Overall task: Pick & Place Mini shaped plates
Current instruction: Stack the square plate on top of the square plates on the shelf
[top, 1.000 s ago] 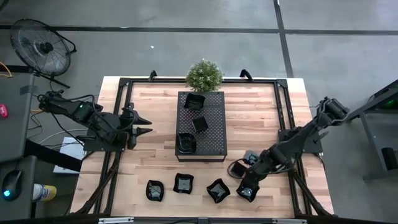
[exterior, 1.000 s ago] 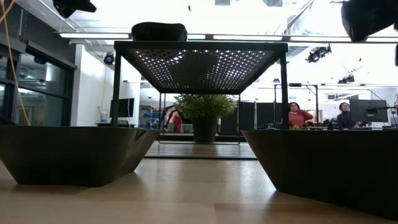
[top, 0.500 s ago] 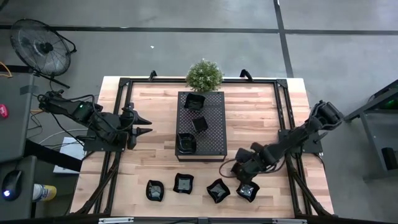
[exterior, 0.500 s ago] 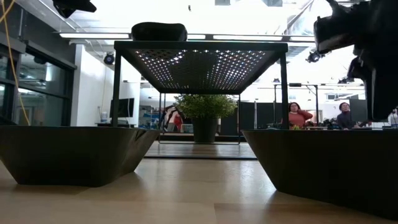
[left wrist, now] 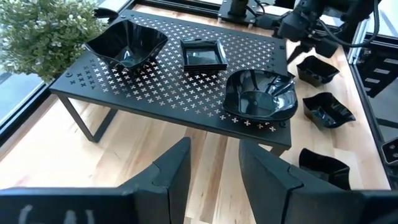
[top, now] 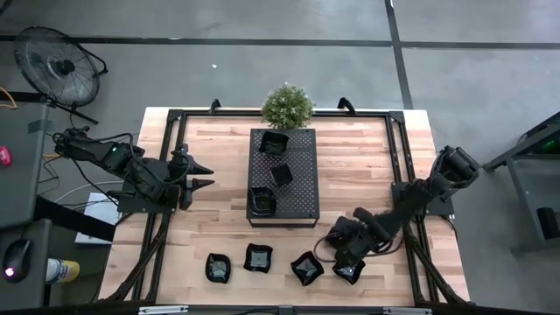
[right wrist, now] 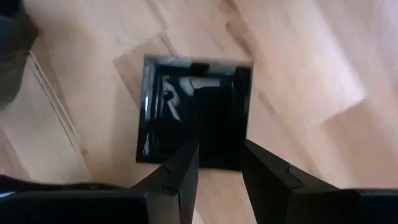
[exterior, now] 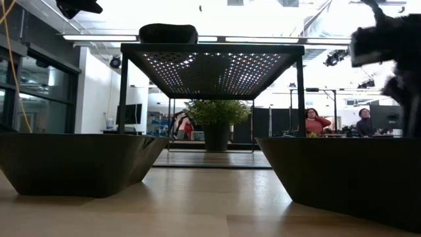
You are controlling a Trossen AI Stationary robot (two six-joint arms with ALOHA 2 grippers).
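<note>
I am working over a pale wooden plank table [top: 359,166] that fills the middle of the overhead frame. At its centre I am looking down on the large black perforated metal tray on legs [top: 300,188], with a small green potted plant [top: 287,105] just above it in the frame.

Three of the small glossy black dishes are already sitting on the tray: a wavy-rimmed one [top: 274,142] at the top, a square one [top: 281,174] in the middle, and a round deep one [top: 262,201] at the lower left corner. Four more are lying in a row on the bare wood along the lower edge of the frame: [top: 217,268], [top: 258,258], [top: 306,268], and a wavy-rimmed one at the right end, with a square one apart just above it. So I judge the job as partly done, with these five left to move.

I am holding my right gripper [top: 344,255] directly over that last square dish [right wrist: 196,112]; its two dark fingers [right wrist: 180,171] are standing apart, nothing between them, and the dish is resting on the table below. I would guess the descent and grasp are what is next.

My left gripper [top: 203,174] is waiting left of the tray, its fingers [left wrist: 171,171] parted and empty too.
</note>
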